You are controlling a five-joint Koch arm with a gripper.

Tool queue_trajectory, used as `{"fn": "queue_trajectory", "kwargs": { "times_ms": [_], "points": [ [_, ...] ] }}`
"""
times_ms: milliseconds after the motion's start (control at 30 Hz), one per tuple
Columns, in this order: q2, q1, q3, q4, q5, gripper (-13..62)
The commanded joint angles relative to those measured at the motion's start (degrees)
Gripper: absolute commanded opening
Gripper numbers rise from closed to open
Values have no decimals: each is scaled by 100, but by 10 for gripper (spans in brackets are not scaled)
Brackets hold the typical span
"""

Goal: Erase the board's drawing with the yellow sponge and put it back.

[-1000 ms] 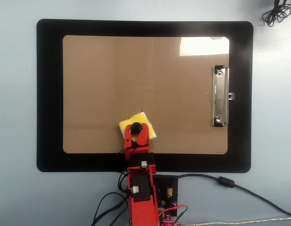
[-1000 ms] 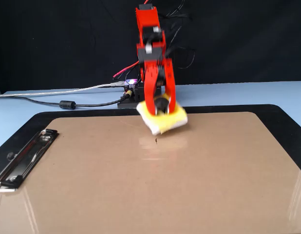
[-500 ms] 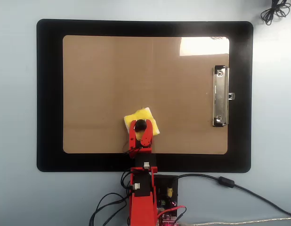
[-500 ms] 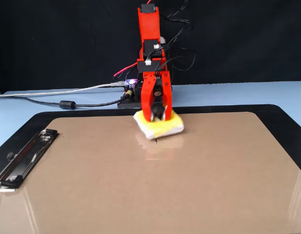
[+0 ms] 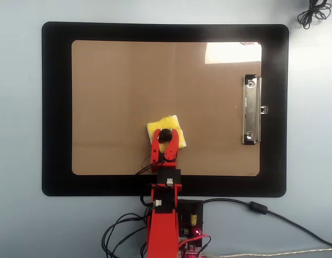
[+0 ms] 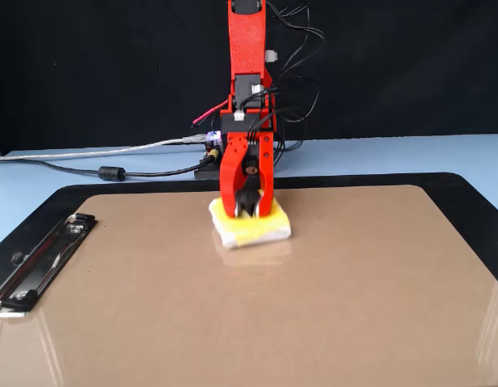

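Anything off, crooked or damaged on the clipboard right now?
Nothing stands out. The square yellow sponge lies flat on the brown clipboard, turned slightly against its edges, with the red gripper closed on its black knob. No drawn line shows; the silver metal clip looks intact.

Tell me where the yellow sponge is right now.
In the overhead view the yellow sponge lies on the board, a little below its middle and well left of the metal clip, with the gripper shut on its black knob.
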Motion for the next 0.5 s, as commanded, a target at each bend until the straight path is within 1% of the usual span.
{"fn": "queue_trajectory", "kwargs": {
  "times_ms": [0,100,133,333,367,467],
  "points": [
    [422,-105,105,-53,-26,-83],
    [360,-132,141,-79,-9,-83],
    [158,-141,70,-123,-9,-83],
    [-2329,-149,-1740,-677,-9,-83],
    [-2566,-149,-1872,-782,-9,-83],
    [-2452,-149,-1547,-958,-9,-83]
  ]
}}
